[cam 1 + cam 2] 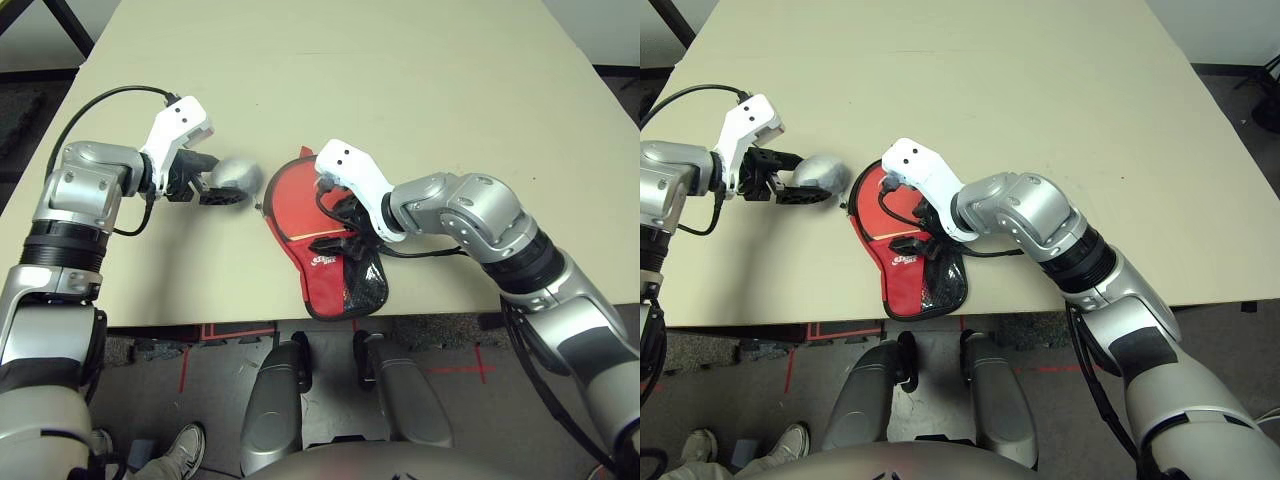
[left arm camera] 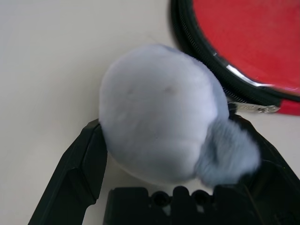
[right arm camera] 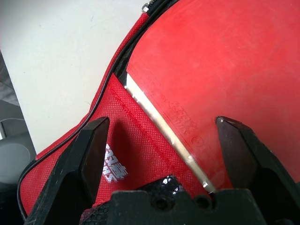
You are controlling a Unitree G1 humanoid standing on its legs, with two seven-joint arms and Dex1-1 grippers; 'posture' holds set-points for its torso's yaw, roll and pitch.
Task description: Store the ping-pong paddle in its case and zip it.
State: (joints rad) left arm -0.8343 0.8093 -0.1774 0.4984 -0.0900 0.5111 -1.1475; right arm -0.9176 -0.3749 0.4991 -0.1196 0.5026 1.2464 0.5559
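The case (image 1: 322, 290) lies red and zipped near the table's front edge, its black mesh pocket (image 1: 366, 285) toward me. Inside it the ping-pong paddle (image 3: 225, 65) shows its red face and pale wooden edge (image 3: 161, 126), while the case's red flap with the white logo (image 3: 115, 166) covers its lower part. My right gripper (image 1: 340, 225) hovers open just above that flap and the paddle's edge, its fingers (image 3: 93, 150) spread to either side. My left gripper (image 1: 222, 190) is open to the left of the case, with a grey-white soft lump (image 2: 154, 112) between its fingers (image 2: 84, 173).
The beige table (image 1: 400, 80) stretches bare beyond both arms. Its front edge (image 1: 200, 322) runs just below the case's narrow end. The zipper pull (image 3: 146, 6) lies on the table by the case's round rim. A person's shoe (image 1: 185, 447) shows on the floor.
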